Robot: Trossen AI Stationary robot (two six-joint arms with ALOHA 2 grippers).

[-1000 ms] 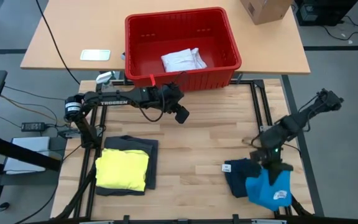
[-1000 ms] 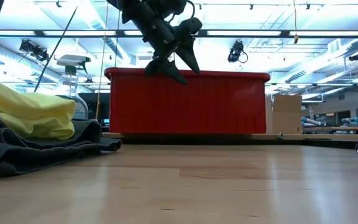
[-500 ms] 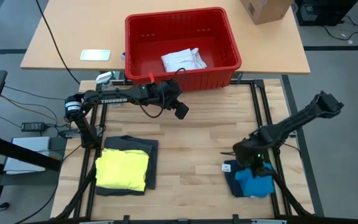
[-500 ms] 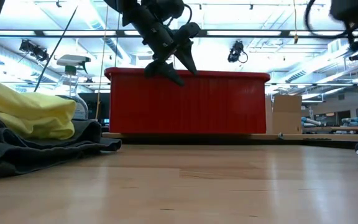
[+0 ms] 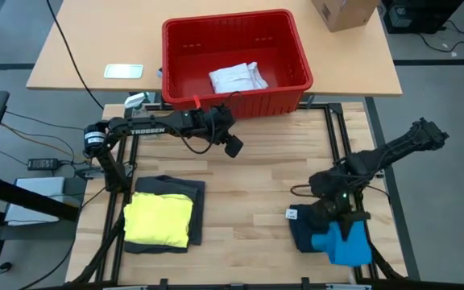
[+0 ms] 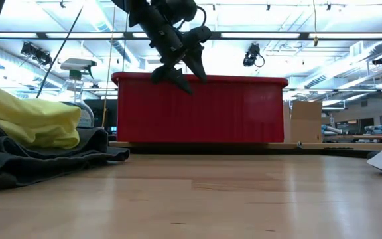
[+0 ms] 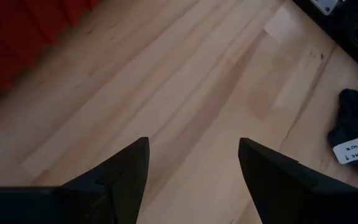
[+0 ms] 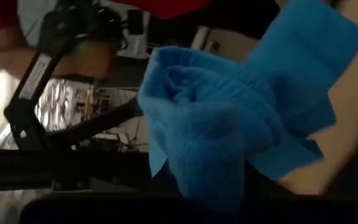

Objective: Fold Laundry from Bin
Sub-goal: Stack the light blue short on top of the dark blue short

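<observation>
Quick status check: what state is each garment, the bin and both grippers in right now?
Left gripper: open, empty, raised in front of the bin.
Right gripper: shut on the blue garment.
Blue garment: bunched, partly folded, at the table's front right.
Yellow garment: folded, lying on the grey one.
Grey garment: folded flat.
White garment: crumpled in the bin.
Bin: upright.

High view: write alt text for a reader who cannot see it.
Seen from above, the right tool is shut on a blue garment at the wooden table's right front. The left tool hovers open in front of a red bin holding a white garment; a yellow garment lies on a dark grey one at left front.
</observation>
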